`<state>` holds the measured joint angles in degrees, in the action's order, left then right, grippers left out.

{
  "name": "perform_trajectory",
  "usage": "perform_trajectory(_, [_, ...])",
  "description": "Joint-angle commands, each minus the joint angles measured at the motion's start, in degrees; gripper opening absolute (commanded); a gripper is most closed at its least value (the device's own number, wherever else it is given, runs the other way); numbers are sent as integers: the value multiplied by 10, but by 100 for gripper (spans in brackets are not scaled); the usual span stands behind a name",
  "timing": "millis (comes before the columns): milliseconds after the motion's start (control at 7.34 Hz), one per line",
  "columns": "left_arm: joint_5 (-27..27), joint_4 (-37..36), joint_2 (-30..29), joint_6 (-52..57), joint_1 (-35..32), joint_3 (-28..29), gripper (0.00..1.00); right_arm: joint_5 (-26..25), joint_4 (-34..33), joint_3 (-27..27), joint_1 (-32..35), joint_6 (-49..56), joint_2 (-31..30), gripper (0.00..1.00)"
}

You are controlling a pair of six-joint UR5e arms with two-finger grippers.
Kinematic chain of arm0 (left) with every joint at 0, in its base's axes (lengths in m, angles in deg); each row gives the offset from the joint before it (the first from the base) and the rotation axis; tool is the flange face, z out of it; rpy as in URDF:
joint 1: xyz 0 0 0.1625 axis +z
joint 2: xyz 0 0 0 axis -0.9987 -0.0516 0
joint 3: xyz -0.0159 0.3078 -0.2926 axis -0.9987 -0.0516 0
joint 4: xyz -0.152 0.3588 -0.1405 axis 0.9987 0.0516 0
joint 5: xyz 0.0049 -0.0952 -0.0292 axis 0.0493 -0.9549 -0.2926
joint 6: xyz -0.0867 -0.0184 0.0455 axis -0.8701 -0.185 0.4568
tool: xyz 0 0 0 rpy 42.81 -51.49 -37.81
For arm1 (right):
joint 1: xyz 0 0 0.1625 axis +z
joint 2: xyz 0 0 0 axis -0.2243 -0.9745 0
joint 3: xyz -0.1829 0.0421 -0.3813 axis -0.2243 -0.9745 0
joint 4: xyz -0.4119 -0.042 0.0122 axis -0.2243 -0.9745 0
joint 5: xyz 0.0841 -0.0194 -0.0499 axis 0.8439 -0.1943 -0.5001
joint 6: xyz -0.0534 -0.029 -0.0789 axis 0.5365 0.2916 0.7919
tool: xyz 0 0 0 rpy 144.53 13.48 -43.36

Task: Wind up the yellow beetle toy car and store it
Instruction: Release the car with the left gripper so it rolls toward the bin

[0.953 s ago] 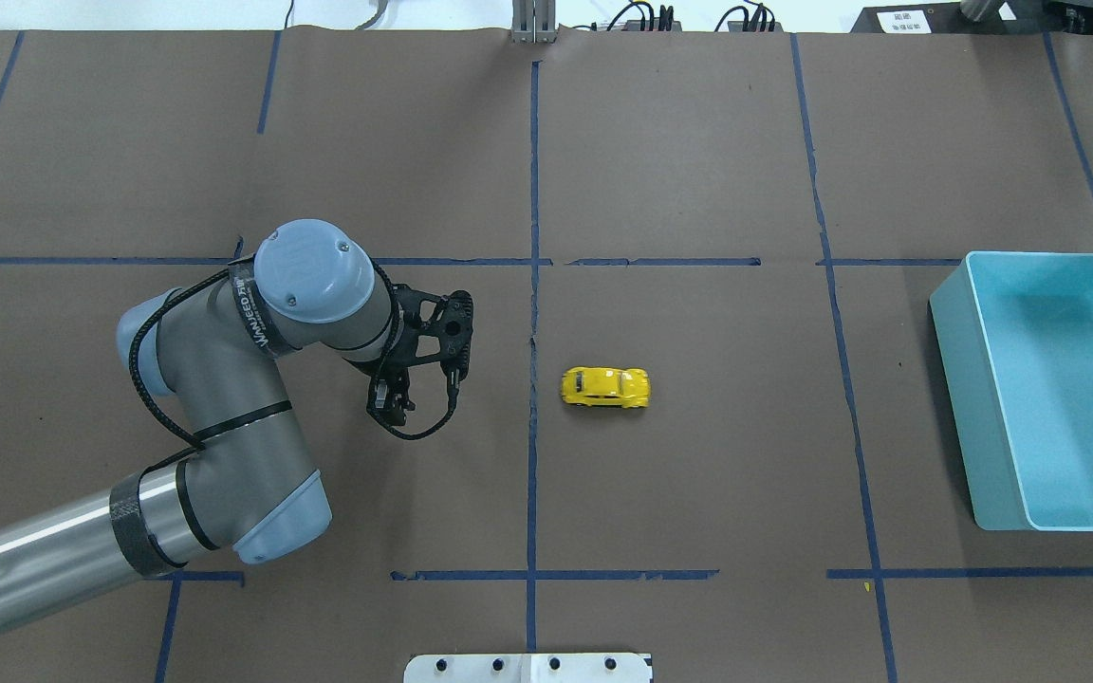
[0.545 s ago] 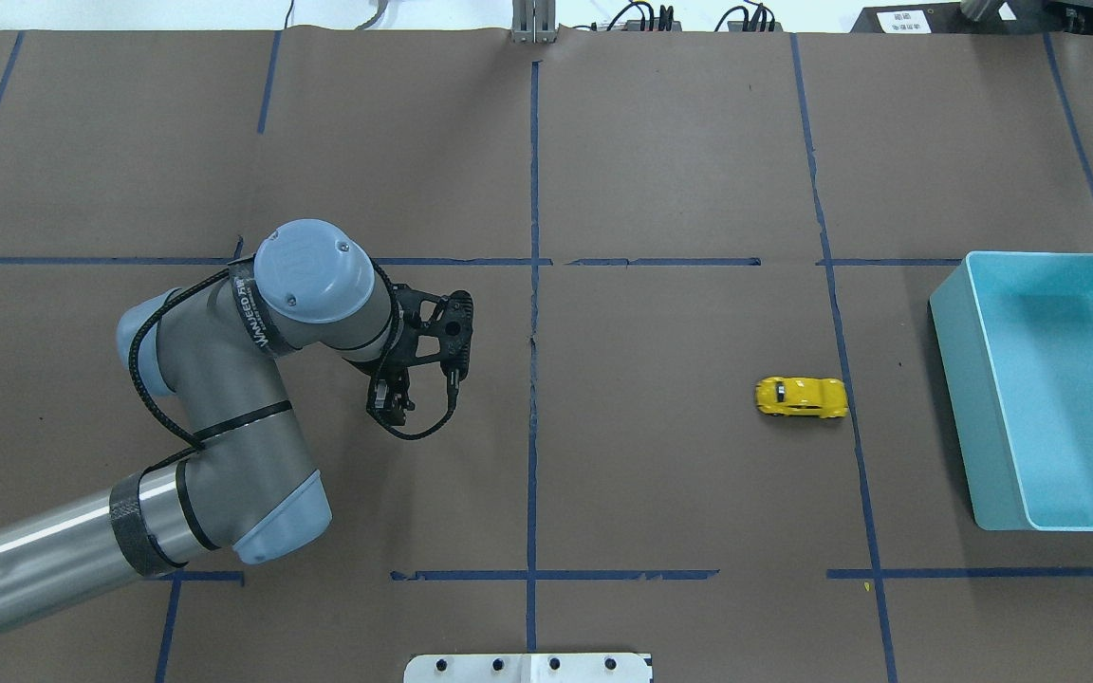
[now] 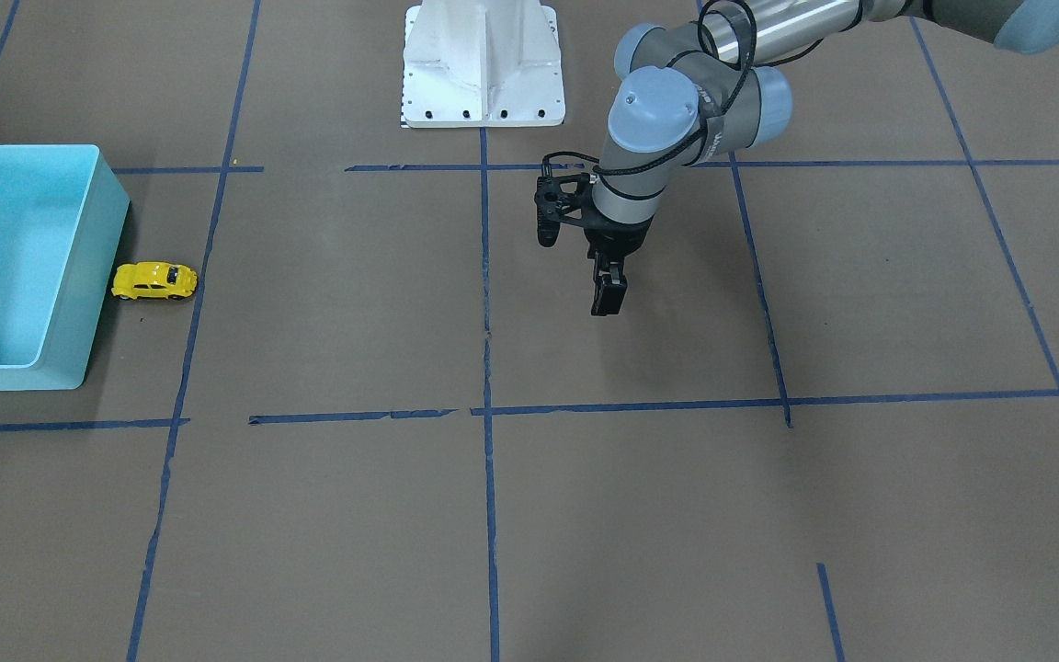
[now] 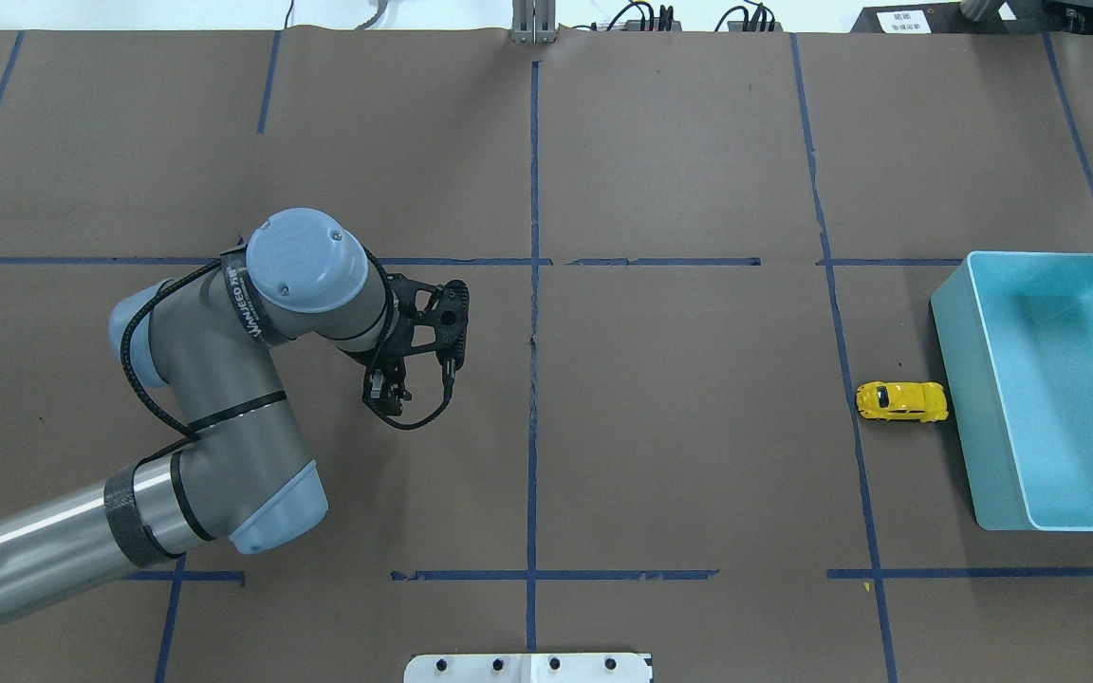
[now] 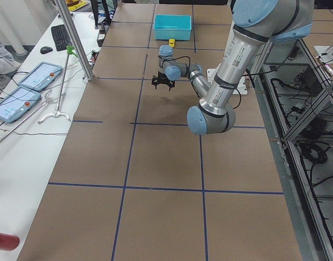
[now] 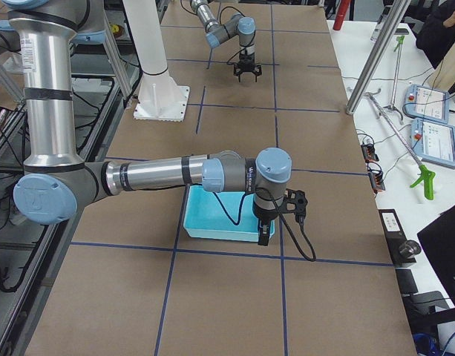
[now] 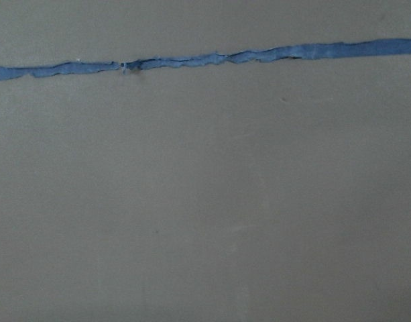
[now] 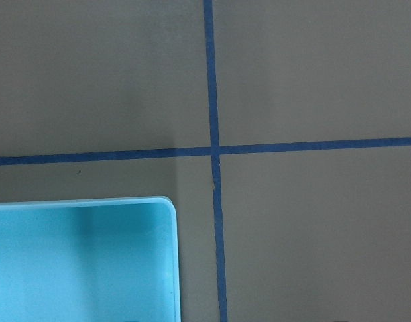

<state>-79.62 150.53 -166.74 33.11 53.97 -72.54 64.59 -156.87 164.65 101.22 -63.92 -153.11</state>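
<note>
The yellow beetle toy car [image 4: 900, 401] stands on its wheels on the brown table, right beside the left outer wall of the teal bin [image 4: 969, 417]. It also shows in the front-facing view [image 3: 154, 280], next to the bin [image 3: 93, 276]. My left gripper [image 4: 385, 396] points down over the table's left-middle, far from the car; it looks open and is empty. It also shows in the front-facing view [image 3: 608, 296]. My right gripper [image 6: 264, 236] shows only in the exterior right view, hovering at the bin's near corner; it is open.
Blue tape lines [image 4: 532, 379] divide the brown paper into squares. The white robot base [image 3: 483, 64] stands at the table's edge. The right wrist view shows a corner of the bin [image 8: 78, 261] and crossing tape lines. The bin's inside looks empty.
The car has rolled to the right, from the table's middle to the bin's wall. My left arm has barely moved.
</note>
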Motion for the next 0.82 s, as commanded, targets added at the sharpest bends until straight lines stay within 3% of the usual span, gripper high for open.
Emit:
perform_trajectory(0, [-4,-56,16,0,-67,-34,100,-3,4,51,-21,1,7,100])
perform_trajectory(272, [-60,-93,32,-4,-155,-51,100,-40,2,152,-98,4,0,100])
perform_trajectory(545, [-175,-99,67,-5,-239,-13,100,7,-4,215,-115,82,-24,100])
perform_trajectory(681, [-221,-99,82,-6,-288,18,100,14,-3,240,-127,200,-58,100])
